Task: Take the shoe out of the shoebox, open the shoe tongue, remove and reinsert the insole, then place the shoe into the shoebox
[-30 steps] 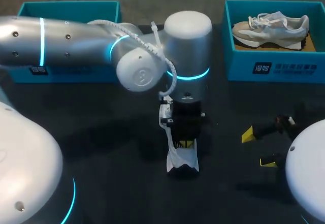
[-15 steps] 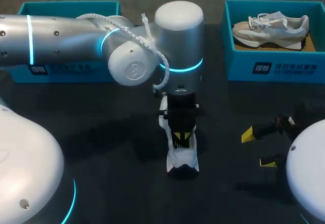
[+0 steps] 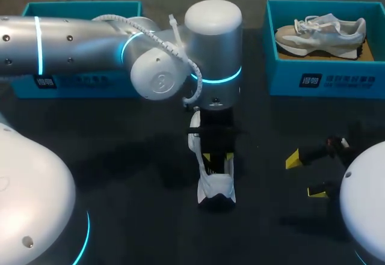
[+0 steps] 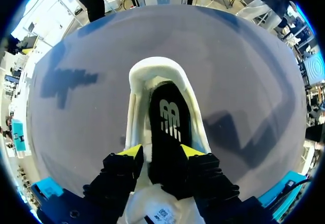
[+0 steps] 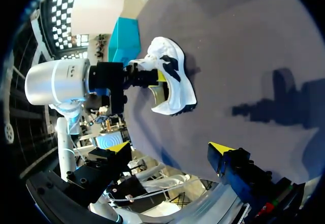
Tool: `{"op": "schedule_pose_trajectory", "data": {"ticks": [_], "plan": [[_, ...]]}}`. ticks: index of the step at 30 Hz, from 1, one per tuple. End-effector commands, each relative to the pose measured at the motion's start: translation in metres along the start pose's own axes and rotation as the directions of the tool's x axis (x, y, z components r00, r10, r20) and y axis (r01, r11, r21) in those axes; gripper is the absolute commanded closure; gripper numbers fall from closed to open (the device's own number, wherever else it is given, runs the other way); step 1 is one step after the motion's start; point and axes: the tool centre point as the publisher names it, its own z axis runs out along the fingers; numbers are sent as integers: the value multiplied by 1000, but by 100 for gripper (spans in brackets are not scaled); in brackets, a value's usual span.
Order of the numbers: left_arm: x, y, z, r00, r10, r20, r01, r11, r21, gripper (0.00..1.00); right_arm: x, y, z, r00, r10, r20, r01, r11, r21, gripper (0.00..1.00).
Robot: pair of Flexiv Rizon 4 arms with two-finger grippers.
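Note:
A white shoe (image 3: 215, 187) lies on the dark table in the middle of the head view. Its black insole (image 4: 170, 127) lies flat inside it. My left gripper (image 3: 217, 156) points down at the shoe; seen from its wrist, the left gripper (image 4: 161, 151) is open, with the near end of the insole between its yellow tips. My right gripper (image 3: 307, 175) hovers low at the right, wide open and empty. From the right wrist, the right gripper (image 5: 170, 148) faces the shoe (image 5: 170, 82) from a distance. A second pale shoe (image 3: 320, 30) rests in the right teal shoebox (image 3: 325, 79).
A second teal box (image 3: 81, 12) stands at the back left, mostly hidden by my left arm. Bare dark tabletop (image 3: 271, 217) lies between the shoe and my right gripper.
My left gripper has shifted a little toward the far side along the shoe, and its fingers have spread from shut to open. The right arm has not moved.

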Motion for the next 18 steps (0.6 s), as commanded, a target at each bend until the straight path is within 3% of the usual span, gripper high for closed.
{"op": "schedule_pose_trajectory", "data": {"ticks": [1, 2, 10, 12, 18], "plan": [[3, 4, -1, 1000, -5, 0, 5, 1000, -4, 51, 1, -2, -1, 1000, 1, 3, -1, 1000, -3, 0], [5, 5, -3, 1000, -8, 3, 8, 1000, -3, 37, 1, -2, -1, 1000, 1, 3, -1, 1000, -3, 0], [13, 10, -10, 1000, -26, 17, 26, 1000, -11, 6, 1, -2, -1, 1000, 1, 3, -1, 1000, -3, 0], [14, 9, -12, 999, -27, 21, 28, 1000, -13, 1, 1, -2, -1, 1000, 1, 3, -1, 1000, -3, 0], [13, 12, -14, 999, -32, 28, 32, 999, -19, 0, 1, -2, -1, 1000, 1, 3, -1, 1000, -3, 0]]}}
